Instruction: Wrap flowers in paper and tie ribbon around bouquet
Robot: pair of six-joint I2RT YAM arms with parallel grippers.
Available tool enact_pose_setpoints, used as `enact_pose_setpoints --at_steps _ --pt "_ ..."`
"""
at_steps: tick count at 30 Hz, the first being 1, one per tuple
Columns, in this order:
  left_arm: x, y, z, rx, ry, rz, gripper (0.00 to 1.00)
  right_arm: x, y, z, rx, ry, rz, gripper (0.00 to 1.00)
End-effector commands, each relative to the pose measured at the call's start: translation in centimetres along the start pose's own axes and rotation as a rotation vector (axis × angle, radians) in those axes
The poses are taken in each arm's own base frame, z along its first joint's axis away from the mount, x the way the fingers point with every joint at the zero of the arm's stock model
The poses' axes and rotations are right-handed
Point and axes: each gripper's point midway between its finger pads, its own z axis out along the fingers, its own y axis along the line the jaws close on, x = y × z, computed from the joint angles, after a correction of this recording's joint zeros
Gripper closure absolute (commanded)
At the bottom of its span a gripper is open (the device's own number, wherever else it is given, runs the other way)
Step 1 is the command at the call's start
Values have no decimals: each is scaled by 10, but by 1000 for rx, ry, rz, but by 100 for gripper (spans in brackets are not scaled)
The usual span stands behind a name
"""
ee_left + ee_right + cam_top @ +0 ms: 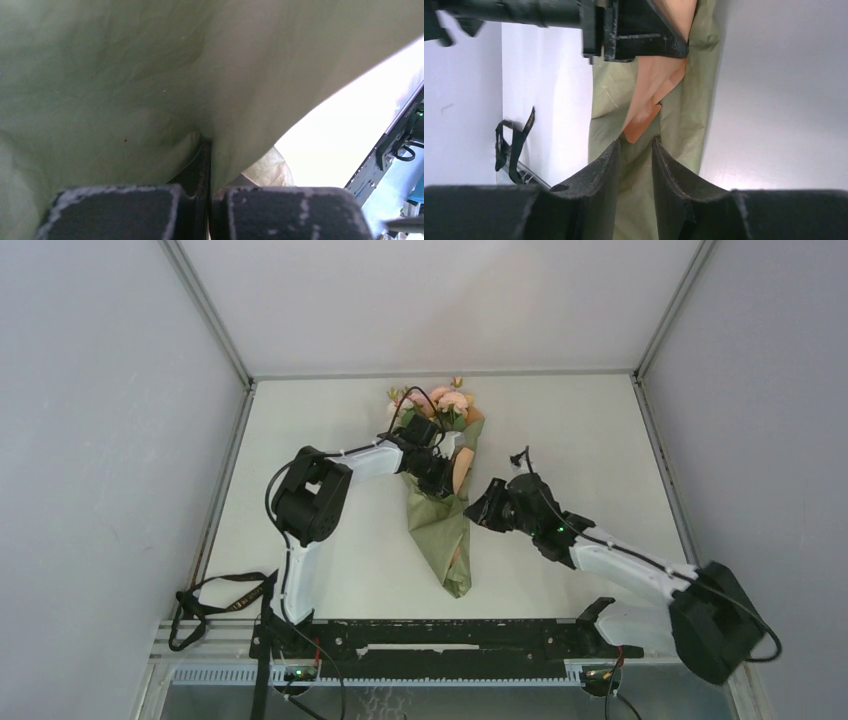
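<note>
The bouquet [447,530] lies mid-table: pink and yellow flowers [447,400] at the far end, wrapped in a long cone of olive-green paper [125,75] with a tan-orange inner strip [650,85] showing. My left gripper [438,478] is shut on a fold of the paper high on the cone. In the left wrist view the paper puckers into the left gripper [206,147]. My right gripper [476,508] sits at the cone's right side. In the right wrist view the right gripper [635,144] has its jaws apart, with the green paper [684,120] just beyond them. The ribbon is out of view.
White walls enclose the table on three sides. A black strap loop [210,598] lies at the near left by the rail [440,635] that carries the arm bases. The left arm's elbow [310,498] rises left of the bouquet.
</note>
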Motion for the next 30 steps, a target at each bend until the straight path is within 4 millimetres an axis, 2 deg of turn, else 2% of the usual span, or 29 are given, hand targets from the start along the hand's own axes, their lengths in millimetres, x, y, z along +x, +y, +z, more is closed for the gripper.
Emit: enact_pose_setpoints --at_steps 1,2,4,5,7,8,11,12,14,15,17,19,20,26,30 --pt "4 18 9 -62 8 40 100 -12 4 -33 41 -96 -197 61" --pt "5 19 9 -63 9 40 100 -10 17 -36 -17 -94 -250 59" --pt "6 19 9 -65 13 40 100 -2 36 -38 -114 -64 -275 48" --pt "6 19 9 -66 13 40 100 1 37 -35 -128 -35 -255 40" --pt "6 20 9 -68 11 42 100 8 36 -25 -153 25 -204 18" --pt "6 19 9 -68 12 42 100 12 37 -21 -167 48 -189 12" --pt "6 20 7 -72 12 45 100 22 36 -10 -159 94 -145 11" --pt "5 20 7 -75 10 46 100 23 36 -8 -160 103 -139 14" --pt "4 21 6 -79 7 49 100 28 44 -7 -201 127 -136 28" --pt "5 22 7 -83 10 48 100 33 49 -9 -234 157 -131 47" --pt "5 23 7 -91 10 54 100 41 53 -15 -256 192 -122 75" --pt "4 25 6 -99 6 62 100 51 50 -22 -249 217 -107 97" --pt "4 25 6 -101 6 65 100 58 46 -25 -239 231 -87 100" --pt "-7 25 1 -123 -16 69 100 117 8 -27 -180 335 64 100" --pt "-17 30 -4 -158 -31 64 100 139 -18 -23 -120 348 119 100"
